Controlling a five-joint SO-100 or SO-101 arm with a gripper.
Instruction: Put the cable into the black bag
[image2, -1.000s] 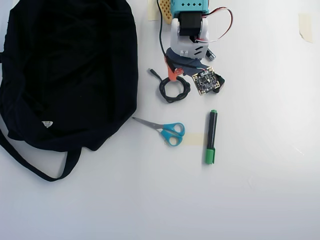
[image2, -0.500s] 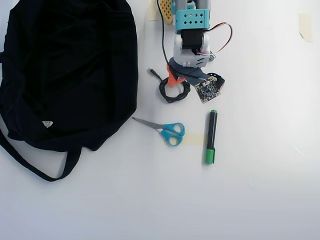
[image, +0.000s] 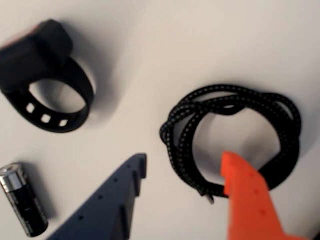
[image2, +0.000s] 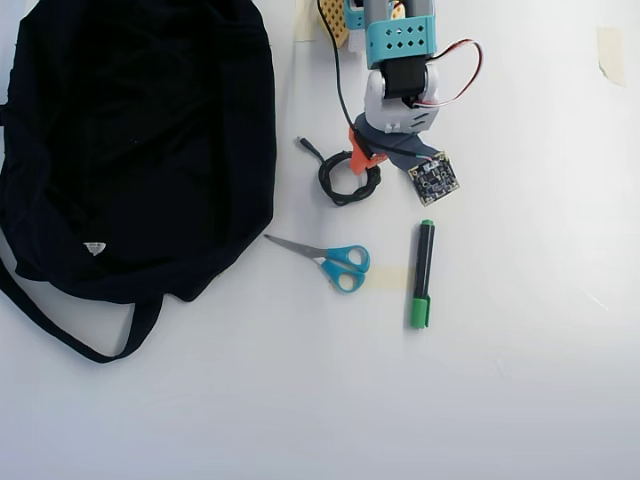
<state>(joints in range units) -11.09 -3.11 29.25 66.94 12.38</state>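
The end effector (image: 185, 170) stands partly open over the cable (image: 231, 137): in the wrist view its orange finger (image: 247, 195) crosses the coil's near rim while the dark blue finger (image: 112, 205) lies outside it. The cable (image2: 348, 180) rests on the white surface (image2: 520, 380), right of the black bag (image2: 135, 140), above the scissors (image2: 330, 260) in the overhead view.

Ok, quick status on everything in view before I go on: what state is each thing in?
cable: coiled, flat on table, outside the bag
gripper: open, orange finger inside the coil, dark finger outside
black bag: slumped on table
scissors: closed
green marker: capped
strap: looped
battery: lying flat
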